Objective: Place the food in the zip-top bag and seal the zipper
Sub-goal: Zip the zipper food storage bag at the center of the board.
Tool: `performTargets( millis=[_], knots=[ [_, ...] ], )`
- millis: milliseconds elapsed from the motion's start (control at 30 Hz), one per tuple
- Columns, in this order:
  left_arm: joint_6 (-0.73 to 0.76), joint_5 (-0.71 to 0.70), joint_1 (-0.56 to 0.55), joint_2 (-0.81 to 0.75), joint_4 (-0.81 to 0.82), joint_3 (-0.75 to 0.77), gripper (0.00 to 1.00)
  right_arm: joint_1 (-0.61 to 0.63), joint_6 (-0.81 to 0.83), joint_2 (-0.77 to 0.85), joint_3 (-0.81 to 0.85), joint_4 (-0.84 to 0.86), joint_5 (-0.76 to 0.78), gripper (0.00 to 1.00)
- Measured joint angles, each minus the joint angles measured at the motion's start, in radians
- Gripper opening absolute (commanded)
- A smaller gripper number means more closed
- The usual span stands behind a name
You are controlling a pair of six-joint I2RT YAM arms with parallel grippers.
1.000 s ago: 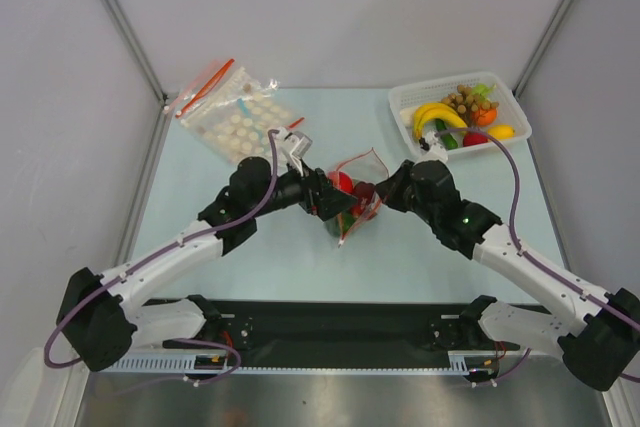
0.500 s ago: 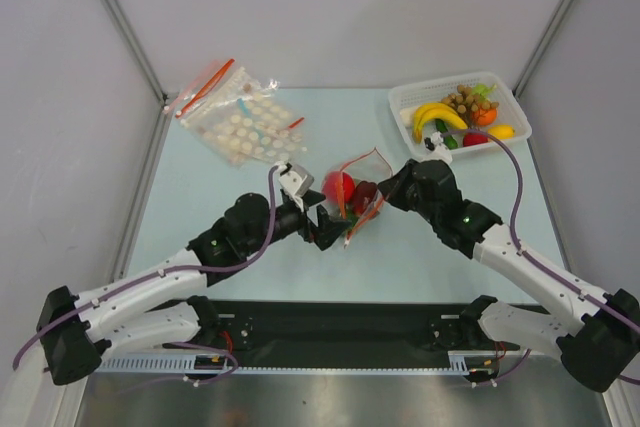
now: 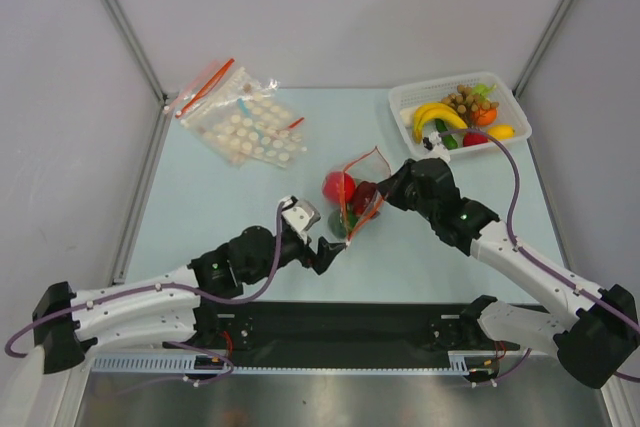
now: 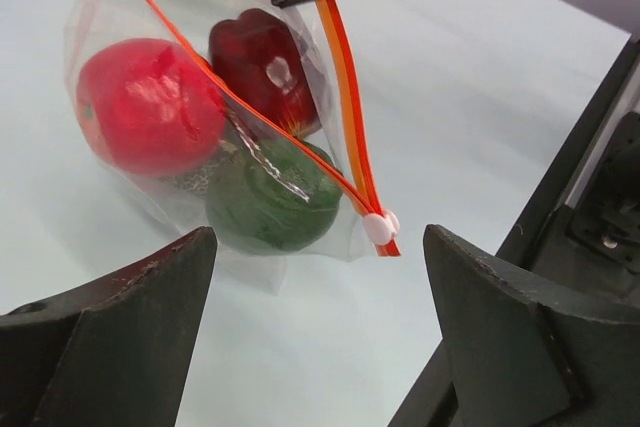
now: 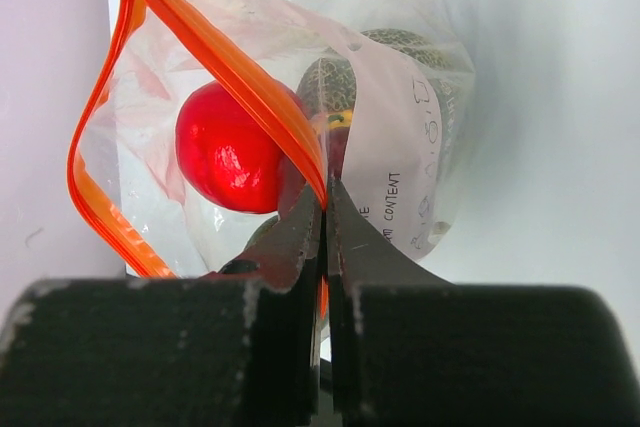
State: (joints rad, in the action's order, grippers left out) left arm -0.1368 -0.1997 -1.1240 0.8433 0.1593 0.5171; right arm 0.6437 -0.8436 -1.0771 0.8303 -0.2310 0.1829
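The clear zip-top bag lies mid-table and holds a shiny red fruit, a dark red piece and a dark green ball. A grey-green ball shows behind them in the right wrist view. The red zipper has a white slider at its near end. My right gripper is shut on the zipper strip, whose far part gapes open. My left gripper is open and empty, just short of the bag's near end.
A white basket at the back right holds yellow bananas, a brown grape bunch and other toy fruit. Clear bags showing pale discs lie at the back left. Grey walls enclose the table.
My left gripper has drawn back toward the near edge. The bag has settled slightly. The right gripper keeps its hold on the zipper.
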Motion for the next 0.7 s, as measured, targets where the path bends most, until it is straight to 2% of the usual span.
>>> performTargets(
  millis=[133, 300, 600, 700],
  knots=[
    [0.049, -0.087, -0.079, 0.026, 0.027, -0.016, 0.95, 0.000, -0.002, -0.002, 0.000, 0.006, -0.005, 0.00],
    [0.140, -0.166, -0.161, 0.060, 0.089, -0.053, 0.94, -0.001, -0.002, -0.005, 0.000, 0.012, -0.013, 0.00],
    [0.227, -0.315, -0.224, 0.183, 0.153, -0.051, 0.88, -0.004, -0.002, -0.006, 0.000, 0.021, -0.024, 0.00],
    [0.235, -0.349, -0.225, 0.238, 0.152, -0.036, 0.79, -0.005, -0.002, -0.006, 0.000, 0.021, -0.027, 0.00]
  ],
)
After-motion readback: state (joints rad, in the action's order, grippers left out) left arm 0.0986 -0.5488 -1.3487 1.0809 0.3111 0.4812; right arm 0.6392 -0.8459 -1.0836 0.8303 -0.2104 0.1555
